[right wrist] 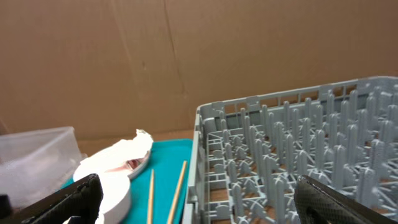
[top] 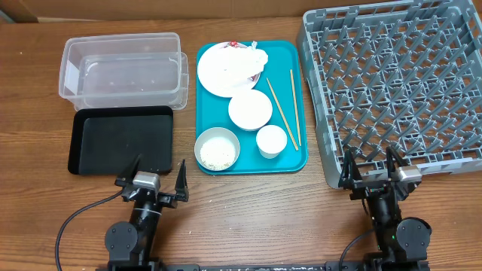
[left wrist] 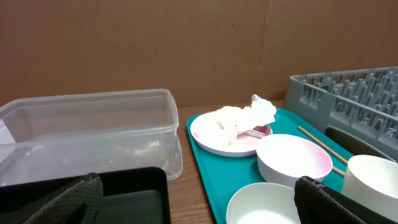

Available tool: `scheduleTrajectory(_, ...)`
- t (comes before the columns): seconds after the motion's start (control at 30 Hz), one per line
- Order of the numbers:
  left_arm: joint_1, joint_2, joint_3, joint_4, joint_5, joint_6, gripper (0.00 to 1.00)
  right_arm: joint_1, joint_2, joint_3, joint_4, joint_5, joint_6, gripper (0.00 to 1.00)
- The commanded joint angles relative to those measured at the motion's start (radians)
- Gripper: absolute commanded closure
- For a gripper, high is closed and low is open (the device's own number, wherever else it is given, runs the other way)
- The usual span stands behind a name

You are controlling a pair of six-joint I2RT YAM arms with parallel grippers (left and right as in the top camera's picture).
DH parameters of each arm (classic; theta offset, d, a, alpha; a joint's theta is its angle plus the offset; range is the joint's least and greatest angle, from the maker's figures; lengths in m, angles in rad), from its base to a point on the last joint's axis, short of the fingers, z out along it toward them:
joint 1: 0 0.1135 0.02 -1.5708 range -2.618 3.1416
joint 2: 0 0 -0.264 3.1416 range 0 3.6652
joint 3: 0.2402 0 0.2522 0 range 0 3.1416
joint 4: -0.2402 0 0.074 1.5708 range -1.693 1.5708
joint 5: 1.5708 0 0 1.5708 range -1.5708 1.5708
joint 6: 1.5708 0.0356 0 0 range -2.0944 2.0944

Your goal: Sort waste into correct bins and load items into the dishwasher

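Moving both arms at table (top: pixel 248 218) edge, jaws of left gripper (top: pixel 160 162) and right gripper (top: pixel 370 154) spread wide, gripping nothing. Judging all work outstanding: napkins (top: pixel 248 59) on plate (top: pixel 218 75), rice (top: pixel 217 153) in bowl (top: pixel 203 139), second bowl (top: pixel 250 110), cup (top: pixel 271 140), chopsticks (top: pixel 282 113) sitting on teal tray (top: pixel 207 113); clear tub (top: pixel 120 36), black tray (top: pixel 120 139), grey rack (top: pixel 392 75) standing empty.

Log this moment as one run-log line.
left gripper: open, empty | right gripper: open, empty | napkins: on plate | rice: in bowl on teal tray | dish rack: nothing loaded
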Motion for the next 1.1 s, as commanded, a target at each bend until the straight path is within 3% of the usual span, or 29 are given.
scheduleTrajectory(0.0,-0.006,-0.01,0.063,0.002,-0.013,-0.01,0.0,0.005,-0.01,0.077,0.0,0.002,-0.081,0.0)
scheduleTrajectory(0.2,-0.006,0.096,0.208,-0.016,-0.023,0.051,0.0,0.005,0.029,0.221,-0.022,0.002,-0.082,0.0)
scheduleTrajectory(0.43,-0.006,0.374,0.435,-0.047,-0.01,0.051,0.0,0.005,0.188,0.431,-0.143,0.002,-0.082,0.0)
scheduleTrajectory(0.53,-0.006,0.558,0.618,-0.145,0.045,0.13,0.0,0.005,0.301,0.567,-0.252,0.002,-0.082,0.0)
scheduleTrajectory(0.73,-0.006,0.892,0.989,-0.393,0.063,0.144,0.0,0.005,0.509,0.787,-0.419,0.001,-0.082,0.0)
scheduleTrajectory(1.07,-0.077,1.541,1.889,-0.99,0.08,0.199,0.0,0.005,0.837,1.148,-0.779,-0.02,-0.082,0.0)
